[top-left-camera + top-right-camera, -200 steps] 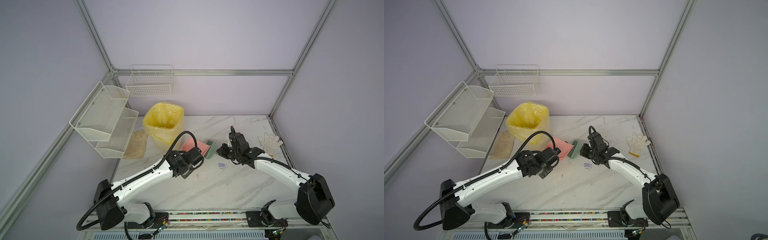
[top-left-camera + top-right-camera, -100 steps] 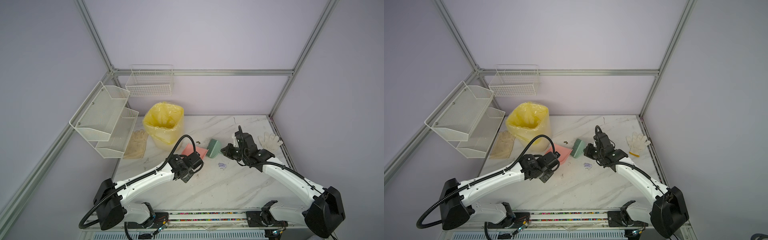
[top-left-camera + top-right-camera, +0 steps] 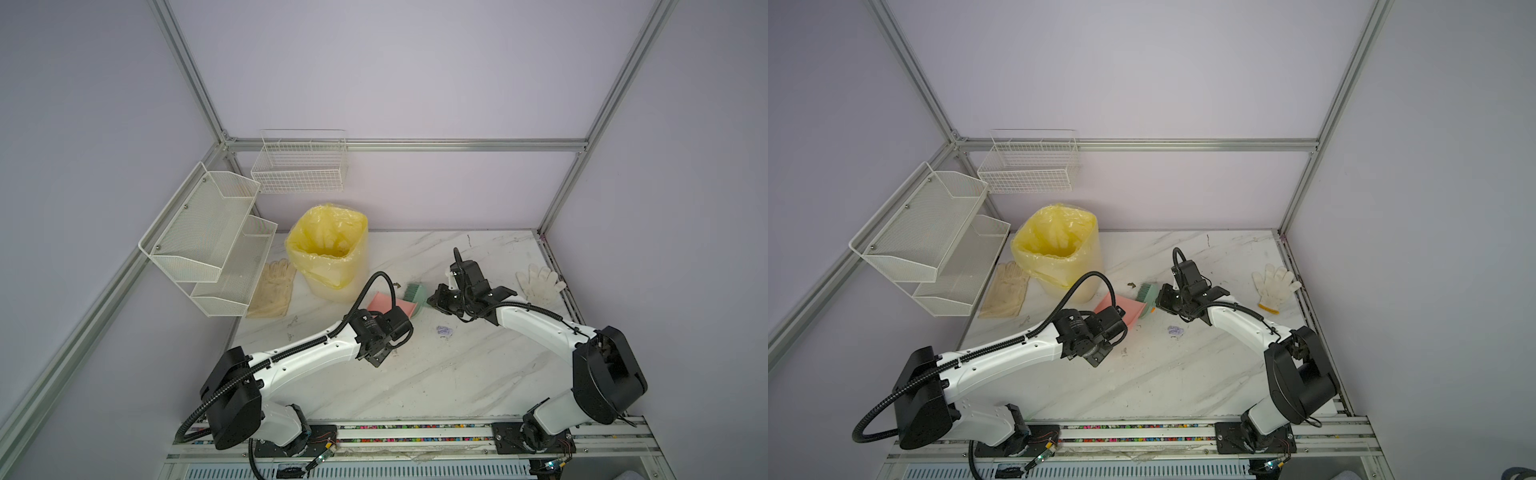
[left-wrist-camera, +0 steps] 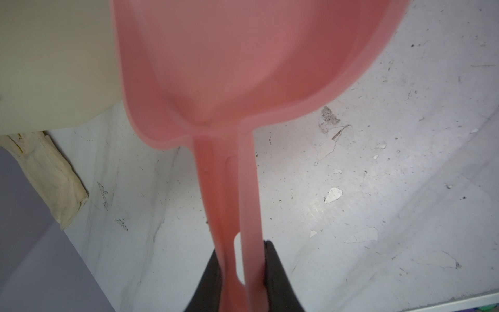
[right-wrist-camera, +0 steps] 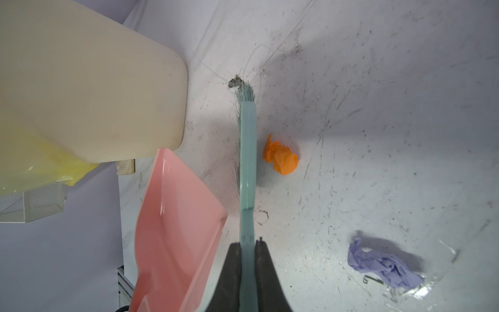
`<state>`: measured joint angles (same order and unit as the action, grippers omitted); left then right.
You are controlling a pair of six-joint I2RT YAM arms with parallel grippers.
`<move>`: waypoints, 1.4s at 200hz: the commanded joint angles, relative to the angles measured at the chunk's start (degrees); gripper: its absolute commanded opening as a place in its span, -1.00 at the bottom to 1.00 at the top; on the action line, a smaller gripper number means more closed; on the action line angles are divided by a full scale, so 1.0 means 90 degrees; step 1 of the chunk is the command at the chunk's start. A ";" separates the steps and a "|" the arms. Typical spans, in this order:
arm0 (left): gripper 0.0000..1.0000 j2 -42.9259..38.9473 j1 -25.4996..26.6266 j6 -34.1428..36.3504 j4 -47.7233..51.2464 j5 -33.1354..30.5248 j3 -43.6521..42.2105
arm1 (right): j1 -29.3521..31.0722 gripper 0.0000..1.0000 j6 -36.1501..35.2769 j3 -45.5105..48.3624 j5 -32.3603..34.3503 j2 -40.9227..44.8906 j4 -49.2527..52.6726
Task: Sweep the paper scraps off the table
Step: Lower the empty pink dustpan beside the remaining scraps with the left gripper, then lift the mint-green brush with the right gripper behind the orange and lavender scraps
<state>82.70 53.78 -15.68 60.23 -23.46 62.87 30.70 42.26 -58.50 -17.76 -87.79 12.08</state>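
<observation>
**Right fingers** [image 5: 229, 275]: closed tight on the handle of the green brush [image 5: 248, 162]. Compared with half a second ago, the right arm is moved toward the dustpan. The brush head is brought back just beside the mouth of the dustpan [image 5: 175, 229].

**Left fingers** [image 4: 278, 283]: clamped on the dustpan's thin handle, with only the handle's width left between them. The dustpan is shifted very little from a second ago and is held low, near the yellow-lined bin [image 3: 328, 249]. Whether its lip touches the counter [image 3: 457, 374] cannot be told.

**Orange scrap** [image 5: 282, 158]: lies on the counter just beside the brush head, on the side away from the dustpan. The brush is thus set between scrap and pan.

**Purple scrap** [image 5: 383, 266]: lies on the counter, apart from the brush and nearer the right arm. In a top view [image 3: 444, 331] it is found on the same spot as a second ago.

**Assessment:** no scrap is seen in the visible part of the pan, so the swing out and back is judged to have gathered nothing. Both scraps are counted as still to be swept. The brush is judged to need setting down beyond the orange scrap, so that the scrap is pushed toward the pan.
</observation>
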 commanded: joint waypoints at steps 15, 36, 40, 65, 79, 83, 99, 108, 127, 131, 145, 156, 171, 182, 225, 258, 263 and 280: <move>-0.80 0.0102 0.0062 -0.0182 -0.0150 -0.0118 -0.0062 | -0.0342 -1.00 0.0228 0.0292 -0.0048 0.0367 -0.0277; -0.81 0.0224 0.0091 -0.0132 -0.0141 -0.0219 -0.0035 | -0.0504 -1.00 0.0434 0.0639 -0.0035 0.0706 -0.0135; -0.81 0.0246 0.0104 -0.0116 -0.0147 -0.0226 -0.0024 | -0.0528 -1.00 0.0446 0.0719 -0.0038 0.0766 -0.0118; -0.82 0.0388 0.0128 -0.0047 -0.0140 -0.0266 0.0021 | -0.0695 -1.00 0.0536 0.1167 -0.0080 0.1190 -0.0063; -0.83 0.0435 0.0148 -0.0035 -0.0153 -0.0287 0.0041 | -0.0717 -1.00 0.0565 0.1353 -0.0117 0.1405 0.0006; -0.83 0.0452 0.0155 -0.0031 -0.0156 -0.0284 0.0045 | -0.0722 -1.00 0.0576 0.1390 -0.0117 0.1462 0.0040; -0.83 0.0491 0.0180 -0.0010 -0.0150 -0.0293 0.0068 | -0.0726 -1.00 0.0585 0.1490 -0.0066 0.1734 0.0288; -0.83 0.0509 0.0182 -0.0005 -0.0149 -0.0306 0.0077 | -0.0735 -1.00 0.0569 0.1491 0.0039 0.1902 0.0534; -0.83 0.0546 0.0211 0.0017 -0.0130 -0.0351 0.0075 | -0.0817 -1.00 0.0373 0.1396 0.0144 0.2199 0.1066; -0.83 0.0547 0.0208 0.0021 -0.0133 -0.0353 0.0066 | -0.0823 -1.00 0.0364 0.1362 0.0163 0.2264 0.1167; -0.83 0.0557 0.0218 0.0031 -0.0130 -0.0380 0.0065 | -0.0833 -1.00 0.0370 0.1240 0.0132 0.2527 0.1356; -0.83 0.0586 0.0221 0.0052 -0.0139 -0.0378 0.0075 | -0.0838 -1.00 0.0427 0.1072 0.0149 0.2699 0.1499; -0.83 0.0642 0.0226 0.0074 -0.0141 -0.0410 0.0128 | -0.0842 -1.00 0.0434 0.0802 0.0145 0.2916 0.1557; -0.83 0.0692 0.0226 0.0109 -0.0142 -0.0430 0.0152 | -0.0835 -1.00 0.0434 0.0568 0.0154 0.2996 0.1549; -0.85 0.0767 0.0260 0.0227 -0.0174 -0.0569 0.0178 | -0.0841 -1.00 -0.0496 -0.0864 0.0963 0.2484 0.2333; -0.84 0.0968 0.0274 0.0554 -0.0217 -0.0840 0.0217 | -0.0842 -1.00 -0.1874 -0.1921 0.2526 0.1862 0.3304; -0.84 0.1030 0.0275 0.0619 -0.0217 -0.0885 0.0230 | -0.0841 -1.00 -0.2034 -0.2012 0.2743 0.1792 0.3410; -0.84 0.1230 0.0309 0.0822 -0.0198 -0.1305 0.0184 | -0.0839 -1.00 -0.2645 -0.2140 0.3234 0.1599 0.3618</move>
<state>91.88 56.07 -11.70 59.27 -29.28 62.92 23.40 29.52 -75.48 -0.27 -71.37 36.97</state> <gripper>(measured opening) 0.185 0.104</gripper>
